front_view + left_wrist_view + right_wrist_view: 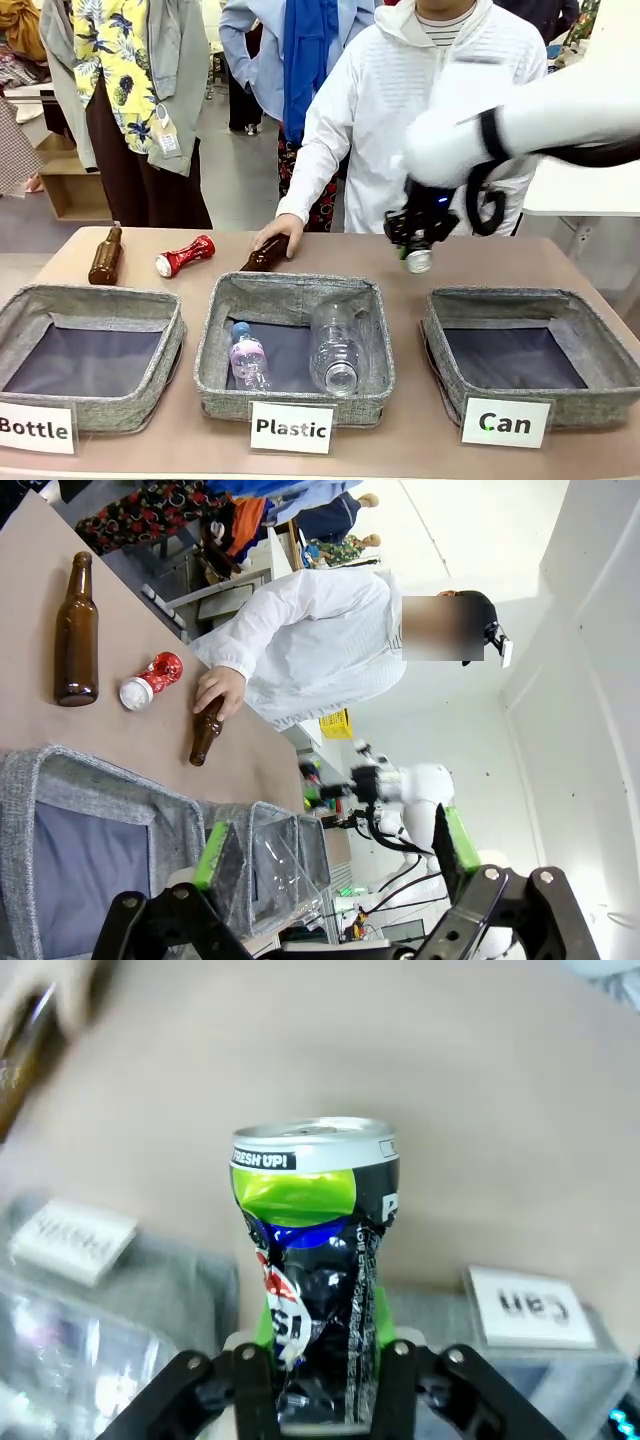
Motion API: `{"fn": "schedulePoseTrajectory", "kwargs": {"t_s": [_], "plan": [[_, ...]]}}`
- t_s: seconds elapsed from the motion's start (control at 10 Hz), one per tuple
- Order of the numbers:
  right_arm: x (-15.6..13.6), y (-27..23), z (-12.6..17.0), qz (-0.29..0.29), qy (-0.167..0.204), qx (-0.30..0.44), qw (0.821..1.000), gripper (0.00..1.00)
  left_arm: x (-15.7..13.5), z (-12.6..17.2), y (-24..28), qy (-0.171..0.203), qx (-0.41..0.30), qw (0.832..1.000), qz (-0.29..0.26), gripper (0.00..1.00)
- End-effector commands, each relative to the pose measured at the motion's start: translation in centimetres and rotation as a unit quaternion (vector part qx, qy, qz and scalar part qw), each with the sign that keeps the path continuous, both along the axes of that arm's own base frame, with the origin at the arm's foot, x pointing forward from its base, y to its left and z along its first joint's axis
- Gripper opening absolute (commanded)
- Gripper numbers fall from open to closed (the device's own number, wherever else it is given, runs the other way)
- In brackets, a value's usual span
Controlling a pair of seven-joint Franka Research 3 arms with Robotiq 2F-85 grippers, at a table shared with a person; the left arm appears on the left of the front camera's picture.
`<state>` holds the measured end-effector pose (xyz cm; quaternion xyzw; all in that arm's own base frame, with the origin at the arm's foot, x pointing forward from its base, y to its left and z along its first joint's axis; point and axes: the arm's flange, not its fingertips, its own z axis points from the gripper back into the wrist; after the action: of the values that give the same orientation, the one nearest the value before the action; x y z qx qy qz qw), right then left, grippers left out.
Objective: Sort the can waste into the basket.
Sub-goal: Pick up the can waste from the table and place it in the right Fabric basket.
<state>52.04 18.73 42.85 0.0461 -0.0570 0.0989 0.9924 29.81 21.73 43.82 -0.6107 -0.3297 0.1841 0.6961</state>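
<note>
The right end effector [418, 250] is pinching the black can [315, 1260] by its crumpled lower part, green pads pressed against both sides, the silver rim and a green-yellow band with "FRESH UP!" print standing clear beyond the fingertips. In the front view this can hangs over the worktop [560, 265], just behind the far left corner of the Can basket [530, 300] and not over its opening. That grey basket with dark lining sits at the robot's right and has a white "Can" label [506, 423] propped at its near wall. The red can [185, 255] lies on its side on the far part of the worktop, silver end toward the robot's left, behind the gap between the Bottle basket [90, 295] and the Plastic basket [295, 285]. Just left of it lies 1 brown bottle [105, 256]; to its right a person's hand [280, 232] rests on a second brown bottle [265, 255] by the far rim of the Plastic basket. Inside that middle basket lie 2 clear plastic bottles [338, 350]. The left end effector [335, 855] has its 2 fingers spread wide with nothing between the green pads, grey baskets lying beyond it.
</note>
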Motion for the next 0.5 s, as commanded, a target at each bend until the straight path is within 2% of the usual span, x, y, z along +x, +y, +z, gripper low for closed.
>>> {"fn": "schedulePoseTrajectory", "kwargs": {"t_s": [0.0,0.1,0.3,0.4], "plan": [[-7.9,-4.7,3.9,0.097,0.003,0.02,0.995,0.0,0.0,0.0,-0.1,-0.012,0.002,1.0,-0.001,1.0],[-11.0,-5.9,4.8,0.17,-0.002,0.0,0.985,0.0,0.0,0.0,-0.1,-0.012,0.002,1.0,-0.001,1.0],[-14.1,-8.2,4.2,0.288,0.046,-0.079,0.953,0.0,0.0,0.0,-0.1,-0.012,0.002,1.0,-0.001,1.0],[-15.3,-9.7,3.9,0.352,0.039,-0.072,0.932,0.0,0.0,0.0,-0.1,-0.012,0.002,1.0,-0.001,1.0]]}}
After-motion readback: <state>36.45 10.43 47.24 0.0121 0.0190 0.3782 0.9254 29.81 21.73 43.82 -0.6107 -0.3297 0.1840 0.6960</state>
